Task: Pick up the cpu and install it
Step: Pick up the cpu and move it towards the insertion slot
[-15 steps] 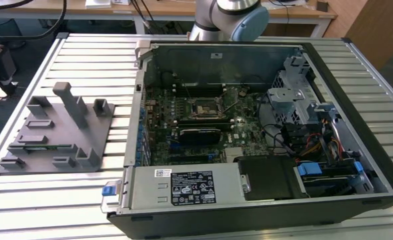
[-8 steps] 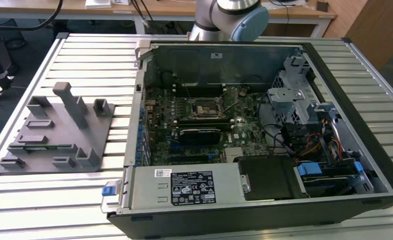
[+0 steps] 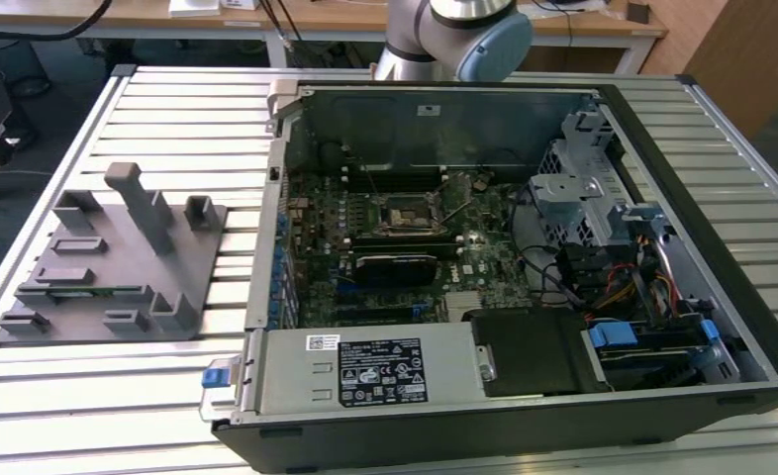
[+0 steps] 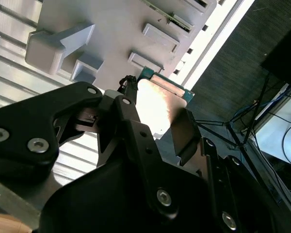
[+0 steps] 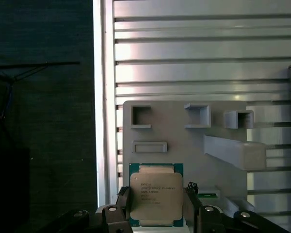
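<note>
Clamping silvery square cpu (image 5: 156, 196) in black gripper (image 5: 156, 216) over grey plastic fixture tray (image 5: 184, 141), exterior view's left of open black computer case (image 3: 495, 129).

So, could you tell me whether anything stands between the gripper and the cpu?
Nothing visible does. In the first wrist view the gripper has its fingers against opposite edges of the cpu, with the grey fixture tray behind it.

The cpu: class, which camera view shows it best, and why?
The first wrist view: the cpu faces the camera squarely, gripped by the end effector. The second wrist view shows it obliquely, washed out by glare.
</note>
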`<state>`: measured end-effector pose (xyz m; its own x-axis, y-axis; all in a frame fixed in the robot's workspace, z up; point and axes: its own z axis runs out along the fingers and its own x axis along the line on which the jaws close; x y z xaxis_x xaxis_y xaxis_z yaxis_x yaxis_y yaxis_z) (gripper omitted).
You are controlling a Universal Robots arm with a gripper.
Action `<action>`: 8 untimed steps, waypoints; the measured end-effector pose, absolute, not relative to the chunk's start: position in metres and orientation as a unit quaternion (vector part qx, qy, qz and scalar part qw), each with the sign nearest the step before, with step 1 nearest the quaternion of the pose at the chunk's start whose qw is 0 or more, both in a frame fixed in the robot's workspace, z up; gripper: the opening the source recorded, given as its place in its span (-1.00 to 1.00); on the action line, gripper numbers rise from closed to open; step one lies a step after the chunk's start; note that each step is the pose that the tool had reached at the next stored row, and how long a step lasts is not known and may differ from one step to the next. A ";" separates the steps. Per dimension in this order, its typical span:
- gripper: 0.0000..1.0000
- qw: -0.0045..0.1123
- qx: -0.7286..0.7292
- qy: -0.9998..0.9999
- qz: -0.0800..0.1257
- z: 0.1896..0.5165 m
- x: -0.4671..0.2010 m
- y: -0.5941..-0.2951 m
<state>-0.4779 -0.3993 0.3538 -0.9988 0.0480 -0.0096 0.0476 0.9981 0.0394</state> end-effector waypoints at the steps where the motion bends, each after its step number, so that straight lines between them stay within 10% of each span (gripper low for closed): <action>1: 0.05 0.006 0.024 1.000 0.020 0.356 -0.478 -0.399; 8: 0.05 0.009 0.024 0.999 0.020 0.367 -0.479 -0.399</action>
<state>-0.4786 -0.3986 0.3673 -0.9987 0.0480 -0.0169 0.0473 0.9981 0.0399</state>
